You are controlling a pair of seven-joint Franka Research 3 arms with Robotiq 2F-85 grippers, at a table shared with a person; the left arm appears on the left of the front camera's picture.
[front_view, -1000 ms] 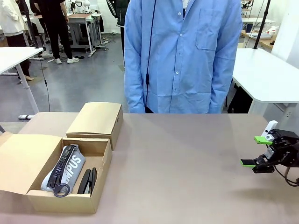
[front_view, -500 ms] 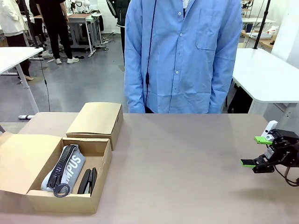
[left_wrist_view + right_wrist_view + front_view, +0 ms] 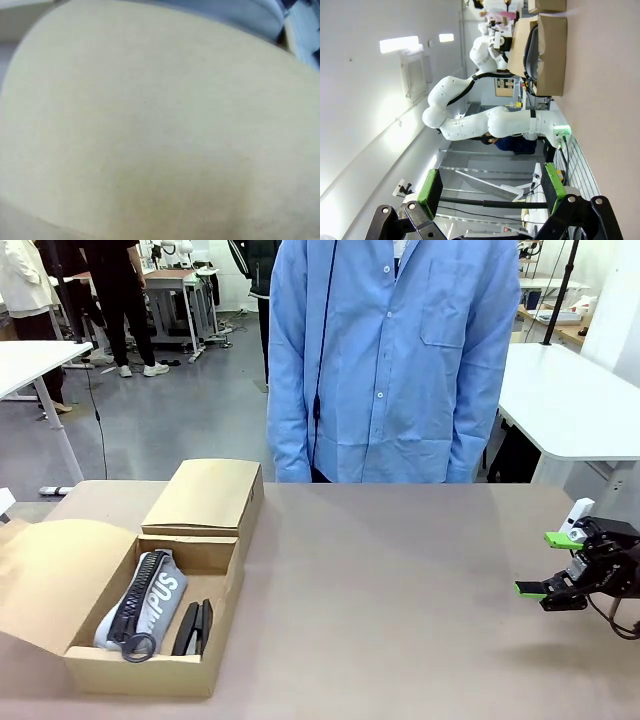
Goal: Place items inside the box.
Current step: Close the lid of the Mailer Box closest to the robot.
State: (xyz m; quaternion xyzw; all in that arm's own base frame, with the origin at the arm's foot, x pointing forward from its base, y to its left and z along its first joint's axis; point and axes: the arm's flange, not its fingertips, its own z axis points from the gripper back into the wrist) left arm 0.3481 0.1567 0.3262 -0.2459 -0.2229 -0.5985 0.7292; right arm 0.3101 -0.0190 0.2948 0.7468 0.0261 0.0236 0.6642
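Observation:
The cardboard box [image 3: 150,672] stands open at the table's front left. Inside lie a grey zip pouch [image 3: 160,592] printed "PUS" and, to its right, a black stapler [image 3: 193,628]. The box's left flap [image 3: 50,580] is tilted up. The left wrist view has pale cardboard [image 3: 150,130] close against the camera. In the right wrist view the left arm [image 3: 470,125] reaches to the box [image 3: 552,55]; its gripper is too small and hidden to judge. My right gripper [image 3: 541,564] hovers low over the table's right edge, open and holding nothing, its green pads [image 3: 430,187] wide apart.
A person in a blue shirt [image 3: 380,360] stands at the far side, hands out of sight. A second, closed cardboard box stands behind the open one. Bare brown tabletop [image 3: 400,600] stretches between the box and my right gripper.
The box's left flap has lifted from lying flat to tilting upward, and the box has shifted slightly to the right. My right gripper has not moved.

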